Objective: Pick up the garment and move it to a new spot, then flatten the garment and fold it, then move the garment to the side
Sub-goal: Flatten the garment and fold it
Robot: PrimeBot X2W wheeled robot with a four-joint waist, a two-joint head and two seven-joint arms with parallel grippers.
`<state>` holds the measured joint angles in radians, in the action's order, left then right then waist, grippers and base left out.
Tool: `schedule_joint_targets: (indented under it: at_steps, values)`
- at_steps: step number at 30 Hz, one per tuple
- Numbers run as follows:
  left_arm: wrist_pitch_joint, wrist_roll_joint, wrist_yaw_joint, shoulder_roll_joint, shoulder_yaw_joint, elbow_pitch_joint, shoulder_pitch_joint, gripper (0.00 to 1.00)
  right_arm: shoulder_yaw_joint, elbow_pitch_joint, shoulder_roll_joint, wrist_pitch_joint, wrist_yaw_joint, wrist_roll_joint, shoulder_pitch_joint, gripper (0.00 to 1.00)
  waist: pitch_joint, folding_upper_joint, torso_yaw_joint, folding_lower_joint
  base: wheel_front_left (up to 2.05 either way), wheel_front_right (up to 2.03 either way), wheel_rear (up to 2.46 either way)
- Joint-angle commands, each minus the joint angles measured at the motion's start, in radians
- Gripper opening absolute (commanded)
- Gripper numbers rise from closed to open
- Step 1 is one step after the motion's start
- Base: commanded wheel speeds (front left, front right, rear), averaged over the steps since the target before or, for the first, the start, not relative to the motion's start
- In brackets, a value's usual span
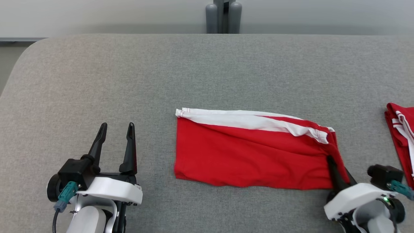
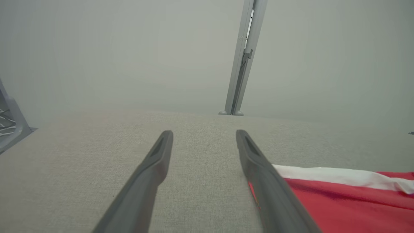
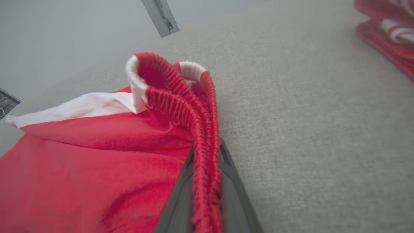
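Note:
The garment (image 1: 252, 152), red shorts with a white side stripe, lies folded flat in the middle of the grey table (image 1: 207, 71). My right gripper (image 1: 334, 168) is at its right end, shut on the ribbed elastic waistband (image 3: 181, 106), which stands bunched up between the two dark fingers (image 3: 233, 194). My left gripper (image 1: 116, 131) hangs open above the bare table to the left of the garment, its fingers (image 2: 152, 168) spread with nothing between them. The garment's white-striped left edge (image 2: 339, 191) lies just right of that gripper's right finger.
A second red and white garment (image 1: 401, 136) lies folded at the table's right edge, close to my right arm. A grey post (image 1: 223, 16) stands behind the table's far edge. The table's rounded far-left corner (image 1: 29, 51) drops off to the floor.

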<state>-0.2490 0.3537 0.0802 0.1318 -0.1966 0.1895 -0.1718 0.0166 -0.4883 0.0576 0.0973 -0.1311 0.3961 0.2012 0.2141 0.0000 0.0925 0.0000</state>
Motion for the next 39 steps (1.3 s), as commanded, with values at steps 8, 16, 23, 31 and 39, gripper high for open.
schedule_joint_targets:
  at_steps: [8, 16, 23, 31, 39]
  values:
    - [0.006, 0.003, 0.008, 0.013, -0.004, -0.001, 0.004, 1.00, -0.059, 0.204, 0.023, -0.092, 0.000, 0.053, -0.104, 0.00, -0.021, 0.0000, -0.037, 0.0000, 0.00, 0.00, 0.00]
    - [0.011, 0.003, 0.006, 0.018, -0.016, -0.006, -0.002, 1.00, 0.124, 0.430, 0.001, -0.167, 0.000, 0.066, -0.083, 0.00, -0.037, 0.0000, -0.039, 0.0000, 0.00, 0.00, 0.00]
    - [0.011, 0.006, 0.005, 0.012, -0.026, -0.010, -0.010, 1.00, 0.273, 0.400, -0.005, -0.158, 0.000, 0.071, -0.002, 0.00, -0.028, 0.0000, -0.013, 0.0000, 0.00, 0.00, 0.00]
    - [0.006, 0.007, -0.007, -0.002, -0.052, 0.001, -0.033, 1.00, 0.433, 0.178, -0.005, -0.080, 0.000, 0.147, 0.158, 0.00, 0.000, 0.0000, 0.043, 0.0000, 0.00, 0.00, 0.00]
    - [0.001, 0.003, -0.013, -0.015, -0.080, 0.022, -0.054, 1.00, 0.564, -0.019, -0.004, -0.006, 0.000, 0.247, 0.287, 0.33, 0.027, 0.0000, 0.066, 0.0000, 0.00, 0.00, 0.00]
